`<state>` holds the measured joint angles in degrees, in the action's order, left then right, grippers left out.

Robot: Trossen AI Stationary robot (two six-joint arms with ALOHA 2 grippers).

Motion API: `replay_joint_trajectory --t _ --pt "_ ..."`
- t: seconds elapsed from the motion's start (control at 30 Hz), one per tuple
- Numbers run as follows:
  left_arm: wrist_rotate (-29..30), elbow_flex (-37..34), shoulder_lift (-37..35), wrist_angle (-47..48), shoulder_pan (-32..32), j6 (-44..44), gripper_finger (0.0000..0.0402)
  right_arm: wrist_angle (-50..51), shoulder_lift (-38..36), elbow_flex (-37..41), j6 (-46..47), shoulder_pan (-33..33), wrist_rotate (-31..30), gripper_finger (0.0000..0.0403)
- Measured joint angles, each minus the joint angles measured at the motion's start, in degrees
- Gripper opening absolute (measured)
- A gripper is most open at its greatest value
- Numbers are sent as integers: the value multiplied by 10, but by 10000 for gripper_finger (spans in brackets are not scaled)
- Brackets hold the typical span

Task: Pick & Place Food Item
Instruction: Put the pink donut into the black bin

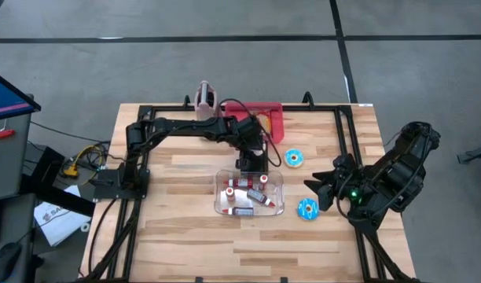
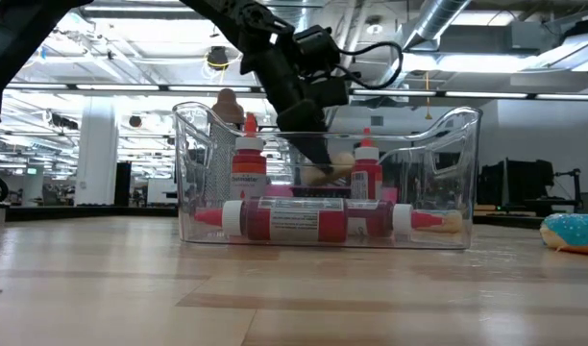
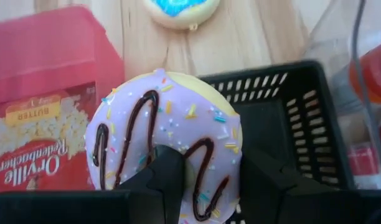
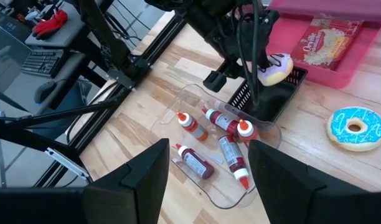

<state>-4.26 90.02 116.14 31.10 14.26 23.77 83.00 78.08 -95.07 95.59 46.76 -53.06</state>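
The left hand [image 3: 203, 186] is closed on a purple-iced doughnut [image 3: 169, 140], one finger [image 3: 169, 177] through the hole and the other against the outer edge. It holds the doughnut just above a small black basket [image 3: 302, 118], which sits between the clear tub [image 1: 250, 193] of red sauce bottles [image 4: 231, 155] and the pink tray [image 1: 264, 118] with the popcorn packet [image 3: 35, 143].

The grip looks thin to me: only a narrow strip of the ring is pinched, so a quick swing or a jolt could let the doughnut twist round the finger and drop. It also hangs over the basket's rim on the popcorn side, not over its middle, so if it is released here it might catch the edge and tip out onto the surface or against the pink tray. The tub wall is close on the other side, and the hand could knock it if it drifts that way.

A ring has no real long axis. From the wrist camera the iced face with its chocolate drizzle and sprinkles is turned toward the lens; from the right arm's camera it looks tilted, not flat.

Two blue-iced doughnuts [image 1: 294, 158] [image 1: 307, 208] lie on the surface. The right hand [image 1: 323, 189] waits near the right edge with its fingers spread and nothing in them.
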Motion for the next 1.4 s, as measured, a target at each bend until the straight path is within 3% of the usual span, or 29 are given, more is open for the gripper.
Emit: replay_joint_trajectory --t 0.8,1.4 --pt "-3 -26 18 -54 1 -7 122 18 0 0 0 0 -2 212" --pt "-25 -26 33 -29 0 -18 123 23 0 0 5 1 3 212"
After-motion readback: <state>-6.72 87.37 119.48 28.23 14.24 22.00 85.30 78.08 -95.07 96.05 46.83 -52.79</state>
